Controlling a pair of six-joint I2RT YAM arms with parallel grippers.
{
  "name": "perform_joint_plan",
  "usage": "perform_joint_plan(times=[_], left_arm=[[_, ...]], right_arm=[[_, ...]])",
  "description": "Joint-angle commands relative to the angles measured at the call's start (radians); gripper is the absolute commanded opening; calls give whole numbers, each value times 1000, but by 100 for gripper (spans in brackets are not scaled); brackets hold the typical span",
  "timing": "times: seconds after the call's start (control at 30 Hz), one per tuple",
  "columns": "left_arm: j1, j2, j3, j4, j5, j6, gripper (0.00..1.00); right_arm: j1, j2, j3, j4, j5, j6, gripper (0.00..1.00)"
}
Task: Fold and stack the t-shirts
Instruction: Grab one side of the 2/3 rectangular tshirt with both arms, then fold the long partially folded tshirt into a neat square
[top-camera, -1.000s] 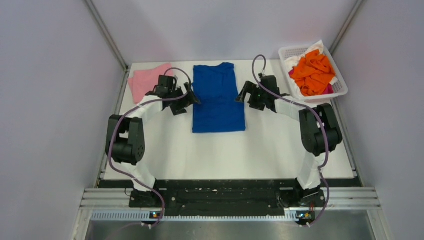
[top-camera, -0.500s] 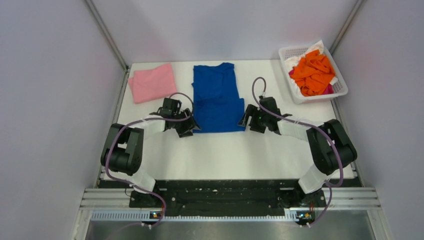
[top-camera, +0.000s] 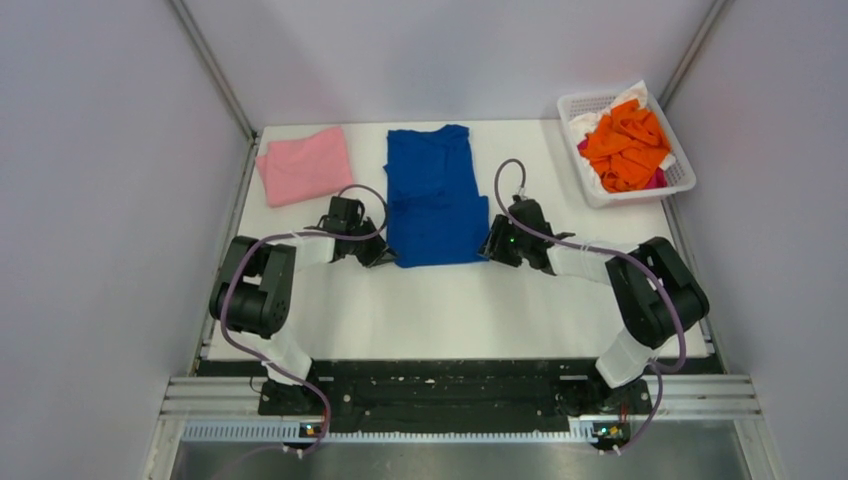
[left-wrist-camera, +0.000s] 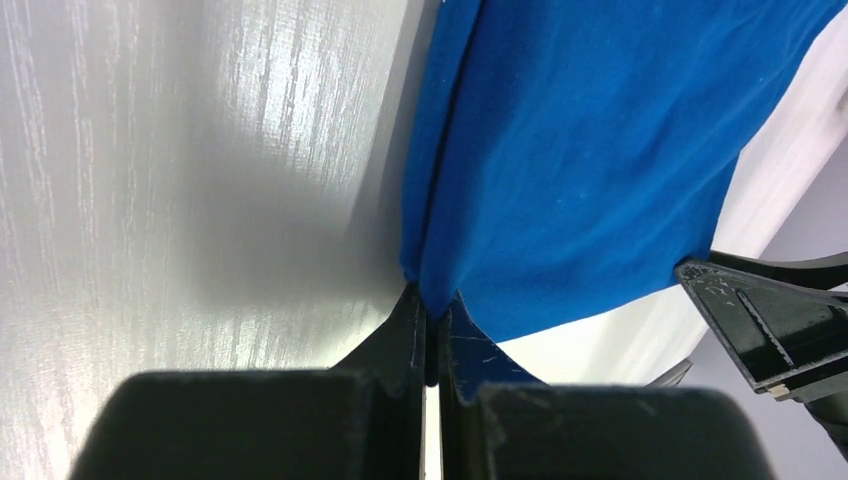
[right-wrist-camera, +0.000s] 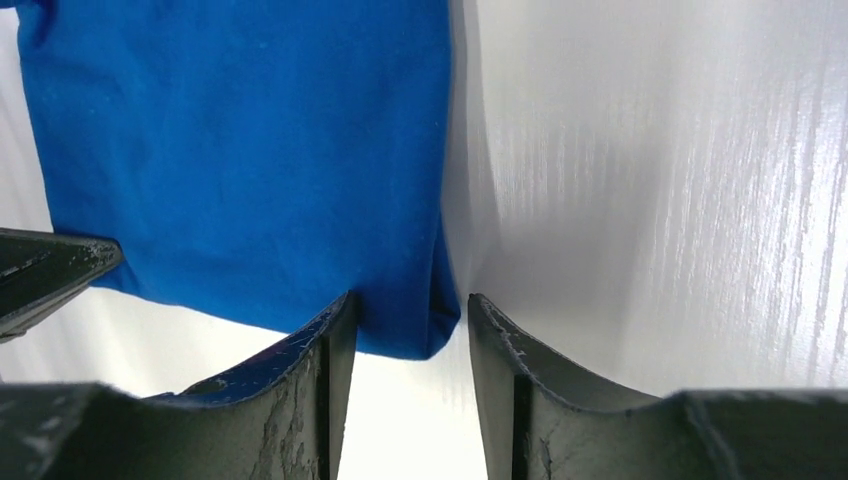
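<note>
At the far left of the table (top-camera: 450, 310) the pink t-shirt (top-camera: 303, 165) lies folded in a flat square, so this one looks finished and can be the base of the stack. In the middle the blue t-shirt (top-camera: 432, 200) lies flat as a long strip, its sides already folded in and the neck toward the far edge. I judge that the fold along its length is the step in hand, and after it the shirt must go onto the pink one. The left tool (top-camera: 383, 258) is at the near left corner of the strip and the right tool (top-camera: 489, 250) is at the near right corner. At the far right the orange t-shirts (top-camera: 625, 145) are heaped unfolded in the white basket (top-camera: 640, 196), so most of the work is left. The top view gives the whole layout but hides the jaws. The left wrist view shows the left tool pinched tight on its corner of the blue cloth, and the right wrist view shows the right tool with jaws partly apart, the other corner between them with a gap on one side, not clamped yet
</note>
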Motion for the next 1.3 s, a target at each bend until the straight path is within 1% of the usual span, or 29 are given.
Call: perform_joint_plan(times=[0.0, 0.03, 0.07, 0.17, 0.2, 0.23, 0.33, 0.43, 0.5, 0.6, 0.67, 0.73, 0.8, 0.87, 0.97, 1.0, 1.07, 1.2, 1.27], left_arm=[[-1, 18, -72, 0, -122, -4, 0], [-1, 13, -80, 4, -121, -6, 0], [-1, 10, -89, 7, -119, -7, 0], [-1, -10, -127, 31, -107, -16, 0], [-1, -24, -143, 39, -100, -18, 0], [-3, -39, -162, 44, -93, -19, 0], [-17, -160, -242, 29, -116, -14, 0], [-52, -370, -334, -14, -172, -16, 0], [-88, -545, -370, -82, -197, -17, 0], [-148, -796, -379, -229, -249, -26, 0], [-157, -948, -374, -290, -251, -27, 0], [-159, -1078, -365, -338, -260, -31, 0], [-159, -1164, -348, -378, -289, -35, 0], [-159, -1211, -323, -411, -326, -38, 0], [-159, -1236, -288, -427, -365, -42, 0], [-159, -1238, -281, -425, -404, -45, 0], [-159, -1239, -268, -422, -455, -53, 0], [-159, -1223, -236, -444, -566, -60, 0], [-158, -1194, -225, -440, -598, -54, 0]], right_arm=[[22, 52, -28, 19, 46, 2, 43], [24, 56, -32, 22, 37, 4, 39], [30, 56, -37, 25, 32, 6, 33], [49, 51, -53, 19, 44, 13, 9], [54, 45, -62, 13, 51, 18, 3], [58, 36, -69, 10, 54, 18, 0], [75, -41, -104, -13, 63, 13, 0], [92, -189, -140, -77, 45, 4, 0], [96, -326, -168, -114, 18, -3, 0], [97, -487, -194, -138, -68, -7, 0], [96, -566, -198, -121, -140, -2, 0], [96, -618, -189, -79, -191, 5, 0], [97, -632, -152, -56, -211, 2, 0], [96, -615, -91, -13, -235, -8, 0], [97, -576, -35, 50, -272, -1, 0], [96, -554, -21, 66, -276, 4, 0], [92, -523, -5, 114, -292, 19, 0], [66, -436, 14, 233, -378, 72, 0], [56, -397, 27, 250, -390, 80, 0]])
